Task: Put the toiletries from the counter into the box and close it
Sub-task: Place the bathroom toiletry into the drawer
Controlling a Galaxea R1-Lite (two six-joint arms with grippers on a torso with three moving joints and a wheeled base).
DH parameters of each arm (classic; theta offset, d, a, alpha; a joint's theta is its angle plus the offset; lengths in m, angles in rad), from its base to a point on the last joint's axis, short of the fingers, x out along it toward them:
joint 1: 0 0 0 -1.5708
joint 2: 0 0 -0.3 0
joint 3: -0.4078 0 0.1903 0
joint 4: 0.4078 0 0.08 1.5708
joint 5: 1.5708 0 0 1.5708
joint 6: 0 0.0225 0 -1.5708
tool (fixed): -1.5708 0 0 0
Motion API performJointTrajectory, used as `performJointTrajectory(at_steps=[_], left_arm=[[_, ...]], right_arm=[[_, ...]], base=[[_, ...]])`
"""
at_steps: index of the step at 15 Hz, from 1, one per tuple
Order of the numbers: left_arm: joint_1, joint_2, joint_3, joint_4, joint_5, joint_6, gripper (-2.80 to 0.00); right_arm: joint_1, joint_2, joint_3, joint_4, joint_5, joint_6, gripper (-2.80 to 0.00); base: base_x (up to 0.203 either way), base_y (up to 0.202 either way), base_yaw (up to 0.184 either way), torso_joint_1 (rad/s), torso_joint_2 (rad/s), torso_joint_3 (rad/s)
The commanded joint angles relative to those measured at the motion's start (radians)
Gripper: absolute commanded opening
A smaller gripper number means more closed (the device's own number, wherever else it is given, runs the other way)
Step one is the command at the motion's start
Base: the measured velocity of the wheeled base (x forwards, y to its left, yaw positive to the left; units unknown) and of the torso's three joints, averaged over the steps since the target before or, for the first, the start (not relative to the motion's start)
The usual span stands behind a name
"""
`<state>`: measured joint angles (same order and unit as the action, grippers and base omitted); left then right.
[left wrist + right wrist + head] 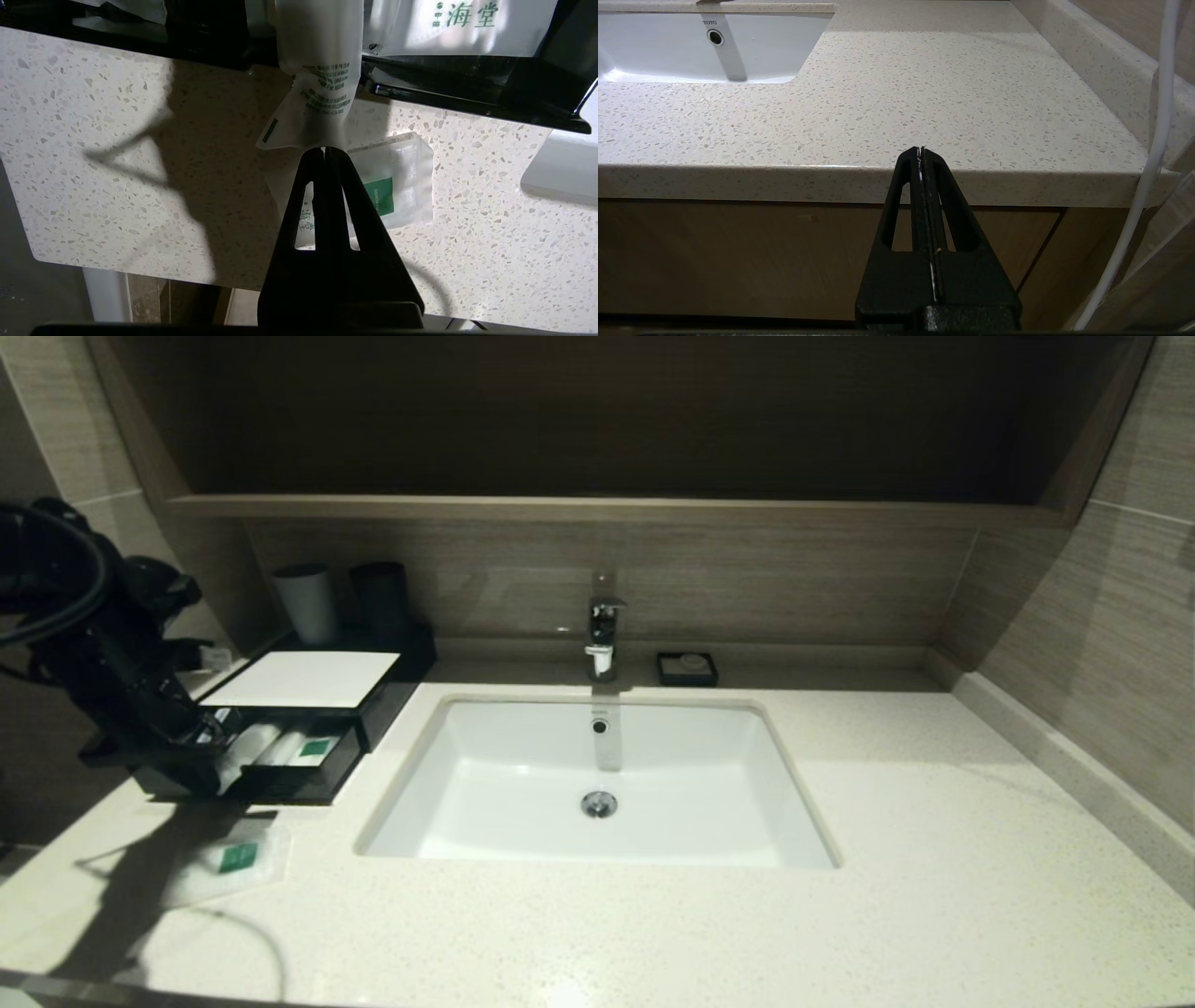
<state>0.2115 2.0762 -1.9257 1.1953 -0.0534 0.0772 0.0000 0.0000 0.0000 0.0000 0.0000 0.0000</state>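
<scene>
One long packet (317, 79) pinched at its end by left pincer (325, 150), long axis running into open box (308, 728) drawer at frame left; flat sachet (233, 859) on desk (653, 933) below; right pincer (921, 150) closed, idle at lower right.

- A flat glossy black box with a white top panel (303, 678) sits at the left end of the cream speckled stone counter (840, 859), its front drawer (280, 761) pulled open.
- 1 long frosted plastic packet with green print (320, 79) hangs over the drawer's front edge, its lower end pinched between closed black fingers.
- Another white packet with green characters (467, 25) lies inside the drawer.
- 1 short flat clear sachet with a green square label (233, 859) lies on the counter just in front of the box.
</scene>
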Motion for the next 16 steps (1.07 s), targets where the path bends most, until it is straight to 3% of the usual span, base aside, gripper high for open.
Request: performJointTrajectory(at_steps=[1, 16], left_arm=[[0.000, 0.004, 0.000, -0.004, 0.000, -0.008, -2.80], [0.000, 0.024, -0.001, -0.140, 0.001, -0.052, -2.80]], right_arm=[[0.000, 0.000, 0.000, 0.000, 0.000, 0.000, -2.80], [0.000, 0.000, 0.000, 0.000, 0.000, 0.000, -2.80]], base=[[0.000, 0.000, 0.000, 0.000, 0.00, 0.000], [0.000, 0.000, 0.000, 0.000, 0.00, 0.000]])
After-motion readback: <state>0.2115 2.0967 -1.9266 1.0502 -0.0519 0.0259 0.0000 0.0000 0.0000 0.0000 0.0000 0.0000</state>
